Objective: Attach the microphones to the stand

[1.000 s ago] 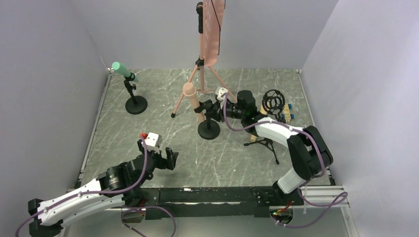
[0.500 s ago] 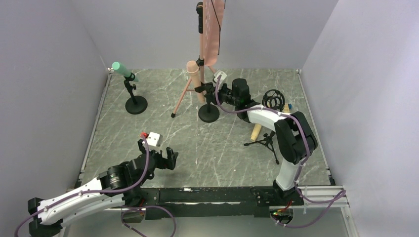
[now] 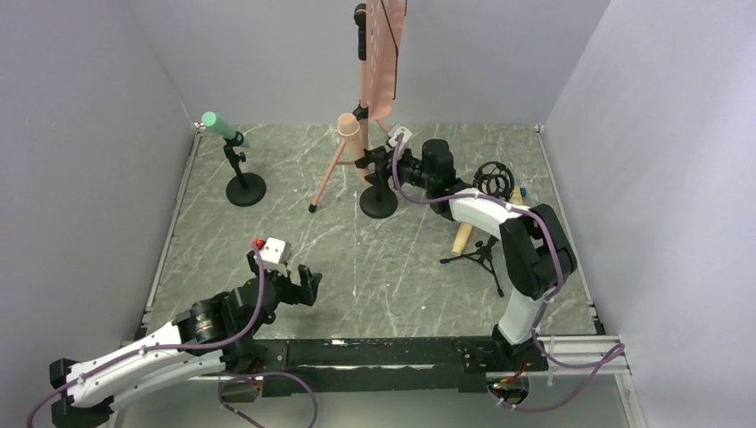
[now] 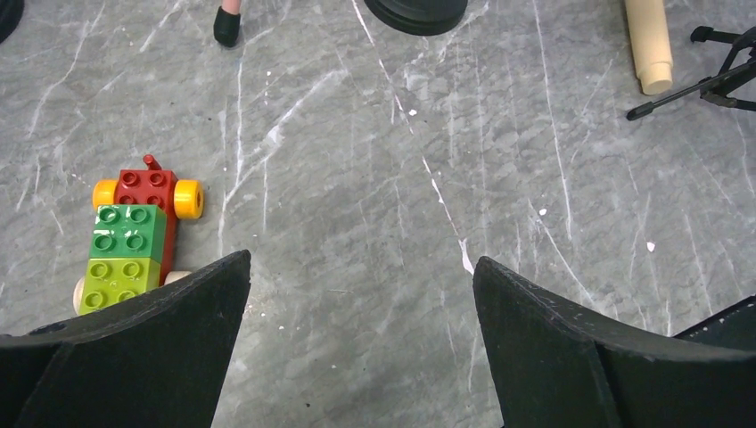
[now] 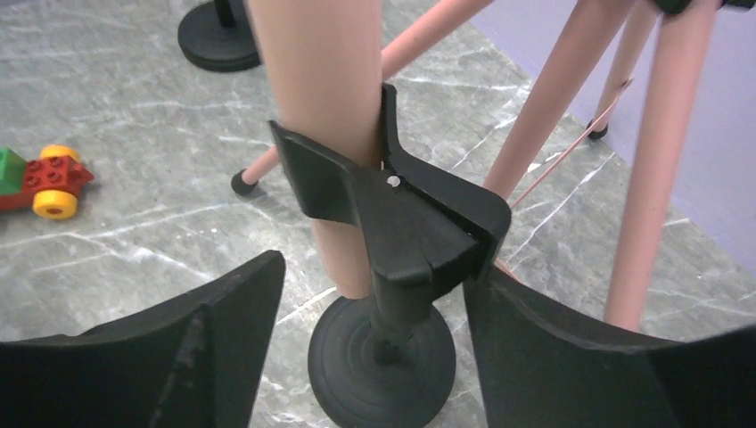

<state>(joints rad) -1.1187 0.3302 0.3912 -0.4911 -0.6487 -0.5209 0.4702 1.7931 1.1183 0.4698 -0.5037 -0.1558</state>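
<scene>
here the right gripper (image 5: 373, 266) is spread wide, one finger on either side of the black clip (image 5: 419, 214). the right finger looks close against the clip and the left one apart from it, but i cannot tell whether either truly touches. the pink microphone (image 5: 321, 89) sits upright in that clip, above the round base (image 5: 383, 366) of its stand, which rests on the desk (image 5: 134, 232) just beside the legs of the pink tripod (image 5: 664, 160). judging by how the clip wraps it, this one looks seated.

the risk from here is in backing away: a finger catching the clip's wing could tip the top-heavy stand or knock it into the tripod leg close behind. pulling straight back with the fingers wide would avoid that.

further out, a green microphone (image 3: 217, 123) is already on its own stand at the far left. a cream microphone (image 3: 464, 236) lies loose on the desk by the small black tripod (image 3: 481, 259), not yet mounted. the left gripper (image 4: 361, 267) hangs wide and empty over the desk, a toy car (image 4: 134, 236) just beside its left finger.
</scene>
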